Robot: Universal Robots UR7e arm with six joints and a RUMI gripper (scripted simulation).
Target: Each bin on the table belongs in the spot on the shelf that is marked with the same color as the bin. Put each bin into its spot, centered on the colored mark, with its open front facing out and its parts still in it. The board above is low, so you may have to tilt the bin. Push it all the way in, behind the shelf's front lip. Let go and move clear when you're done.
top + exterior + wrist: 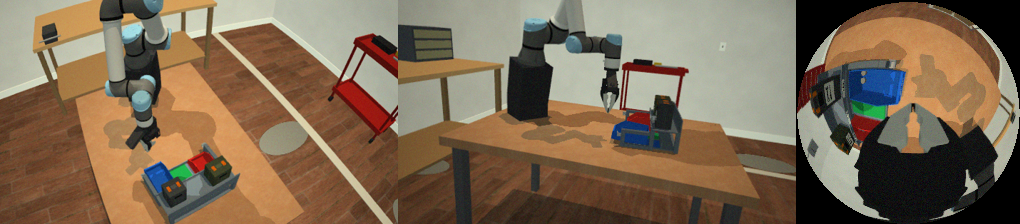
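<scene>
We see the tool (147,148) (608,111) (913,103) clenched on nothing, its wedge-shaped grey fingers meeting above the smooth tan counter (249,175) (569,157) (861,37). Near the counter's short edge opposite the arm's base, we have the matte grey shelf (203,200) (678,123) (871,63). The glossy, straight-walled blue bin (157,175) (630,134) (876,86) is in one end bay, its front jutting beyond the shelf; small pale round parts lie inside. The red bin (200,162) (640,118) (867,127) occupies the other end bay, with a flat green mark (181,172) (656,135) (870,109) between.
</scene>
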